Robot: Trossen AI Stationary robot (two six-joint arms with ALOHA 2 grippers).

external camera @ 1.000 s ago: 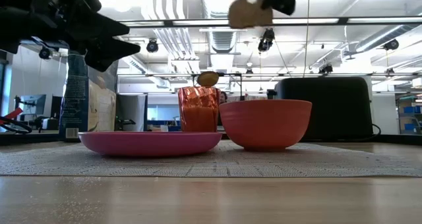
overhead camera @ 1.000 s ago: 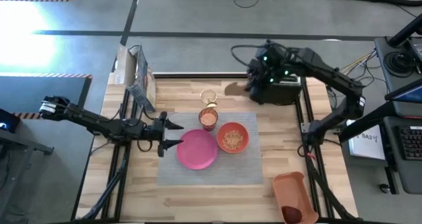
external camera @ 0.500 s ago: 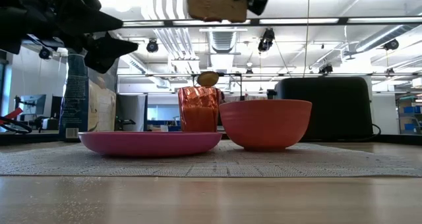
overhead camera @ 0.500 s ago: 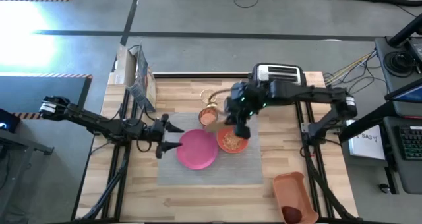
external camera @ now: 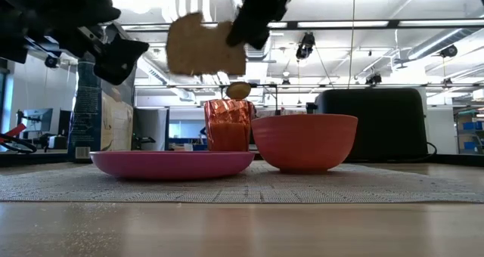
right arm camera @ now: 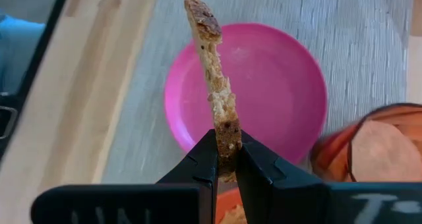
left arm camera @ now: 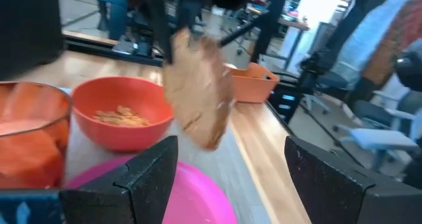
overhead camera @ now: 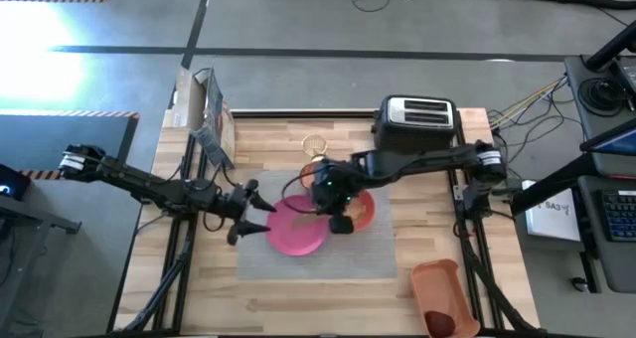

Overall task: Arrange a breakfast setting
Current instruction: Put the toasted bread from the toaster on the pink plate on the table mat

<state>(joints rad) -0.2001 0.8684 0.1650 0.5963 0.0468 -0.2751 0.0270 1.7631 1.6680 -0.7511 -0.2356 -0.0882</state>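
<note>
Nearest the low camera, the grey placemat (external camera: pixel 242 185) is laid flat, with the pink plate (external camera: pixel 172 165) and the orange bowl (external camera: pixel 304 142) set on it side by side, their rims close, contact not resolved. The small orange cup (external camera: pixel 227 125) stands just behind them.

Above the plate, the toast (right arm camera: pixel 214 85) is held clear of the table by the right gripper (right arm camera: pixel 225 159), fingers clamped on one end of the slice. The slice is carried on edge, its long axis running straight out from the fingertips. In the right wrist view the plate (right arm camera: pixel 264 92) lies directly beneath and beyond the free end of the slice, so the plate is taken to lie below the pincer, along the line of the slice. A lowering and a tilt toward flat are judged to be needed before release.

The left gripper (overhead camera: pixel 260 205) is stationed just beside the plate's left rim, fingers spread wide and holding nothing. The right arm is the nearer to the toast, having it in hand.

Farther back, the toaster (overhead camera: pixel 419 114) is seen at the table's far edge. The orange tray (overhead camera: pixel 437 290) lies well apart, toward the front right corner.
</note>
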